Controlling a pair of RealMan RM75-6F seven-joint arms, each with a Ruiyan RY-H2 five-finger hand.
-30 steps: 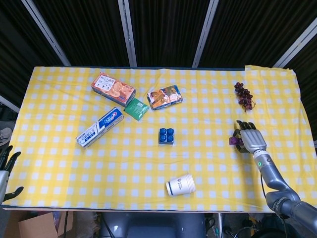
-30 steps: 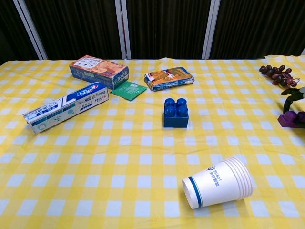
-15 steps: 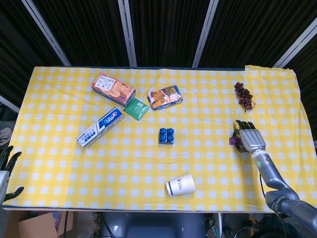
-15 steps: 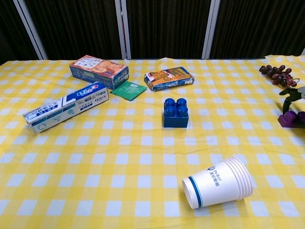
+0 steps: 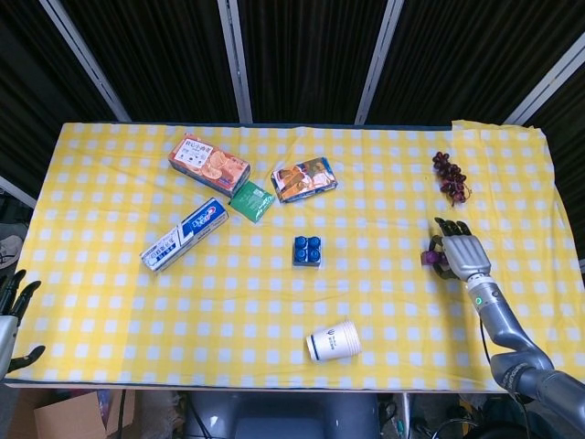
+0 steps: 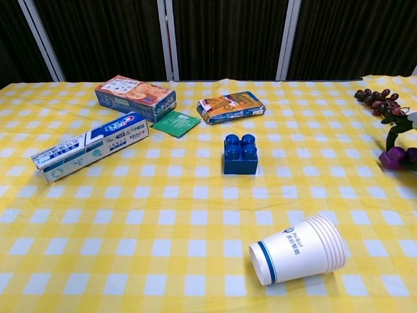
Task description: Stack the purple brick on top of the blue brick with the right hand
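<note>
The blue brick (image 5: 307, 250) (image 6: 240, 154) stands studs up near the middle of the yellow checked table (image 5: 384, 210). Far to its right, my right hand (image 5: 460, 253) curls its dark fingers (image 6: 393, 134) over the purple brick (image 5: 429, 261) (image 6: 396, 158) and holds it at the table's right side, low over the cloth. Most of that brick is hidden under the hand in the head view. My left hand (image 5: 13, 315) hangs off the table's front left corner with its fingers apart and nothing in it.
A paper cup (image 5: 334, 342) (image 6: 298, 250) lies on its side in front of the blue brick. Behind it sit a snack packet (image 5: 303, 178), a green packet (image 5: 251, 201), a cracker box (image 5: 208, 165) and a toothpaste box (image 5: 185, 234). Grapes (image 5: 450, 177) lie beyond the right hand.
The right hand with the purple brick has crept slightly to the left and a touch upward. The left hand has not moved.
</note>
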